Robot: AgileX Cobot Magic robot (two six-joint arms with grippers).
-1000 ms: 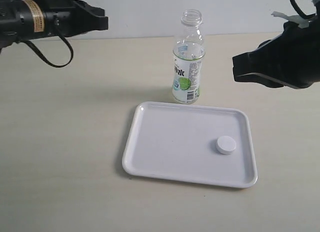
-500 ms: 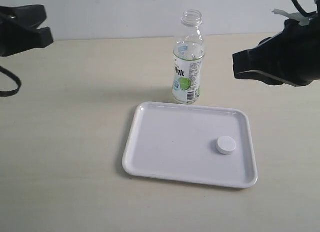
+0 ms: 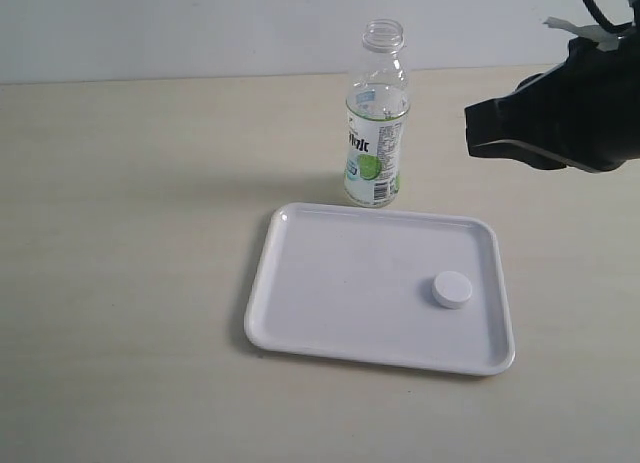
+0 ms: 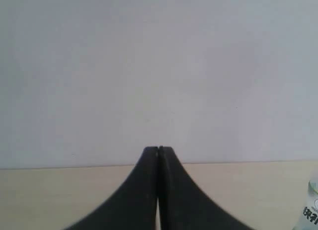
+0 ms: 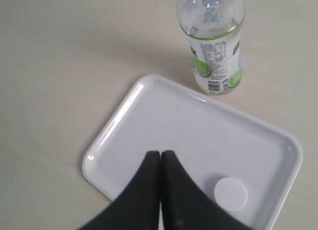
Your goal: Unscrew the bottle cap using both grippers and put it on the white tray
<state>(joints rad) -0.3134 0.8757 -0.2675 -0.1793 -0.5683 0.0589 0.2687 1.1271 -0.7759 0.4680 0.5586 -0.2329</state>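
The white bottle cap (image 3: 452,289) lies flat inside the white tray (image 3: 300,323), near its right side; the right wrist view shows the cap (image 5: 230,193) on the tray (image 5: 119,125) too. Behind the tray stands the clear bottle (image 3: 377,123), upright with an uncovered neck, also seen as the bottle (image 5: 212,46). My right gripper (image 3: 470,135) hovers high at the right, shut and empty, its tips (image 5: 160,153) pressed together. My left gripper (image 4: 159,148) is shut on nothing, faces the wall, and is outside the exterior view. A sliver of the bottle (image 4: 312,210) shows at that view's edge.
A beige table (image 3: 130,283) carries everything, with a pale wall (image 3: 200,23) along its far edge.
The left arm has drawn back leftward and left the exterior view. The right gripper, bottle, tray and cap have stayed in place.
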